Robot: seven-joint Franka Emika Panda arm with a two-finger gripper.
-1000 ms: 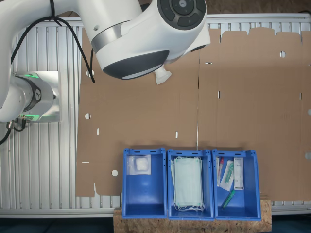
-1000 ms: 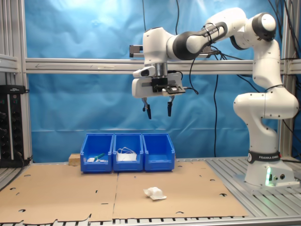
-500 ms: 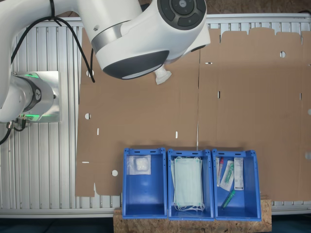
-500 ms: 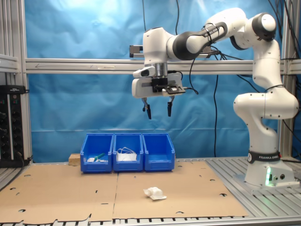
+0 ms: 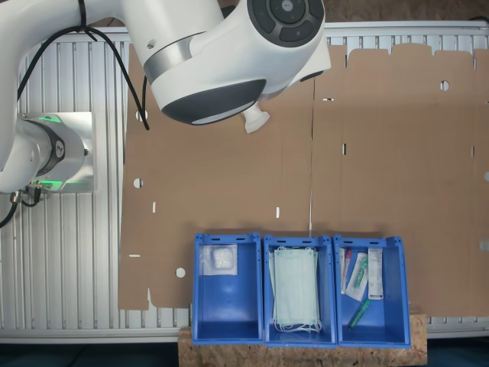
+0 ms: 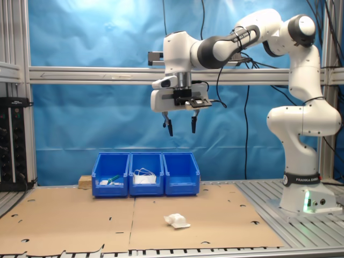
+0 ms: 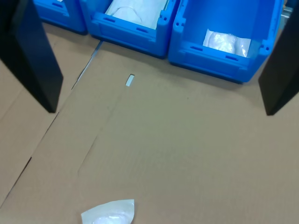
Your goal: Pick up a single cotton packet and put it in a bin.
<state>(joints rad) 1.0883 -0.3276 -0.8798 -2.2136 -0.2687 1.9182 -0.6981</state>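
Note:
A cotton packet (image 6: 177, 220) lies loose on the brown cardboard (image 6: 80, 215) in front of three blue bins. In the first exterior view the same cotton packet (image 5: 257, 119) peeks out from under the arm. In the wrist view that packet (image 7: 110, 212) lies far below the fingers. A second cotton packet (image 5: 220, 260) rests in the end bin (image 5: 225, 310), also seen in the wrist view as a packet (image 7: 226, 43) in its bin (image 7: 210, 58). My gripper (image 6: 181, 129) hangs high above the table, open and holding nothing; the wrist view shows the gripper (image 7: 160, 111) with its dark fingers (image 7: 32, 56) wide apart.
The middle bin (image 5: 267, 306) holds pale green face masks (image 5: 296, 290). The third bin (image 5: 397, 306) holds long wrapped items (image 5: 357, 275). The bins stand in a row at the cardboard's edge against a chipboard block (image 5: 306, 353). The arm's base (image 6: 303, 199) stands on the slatted metal table.

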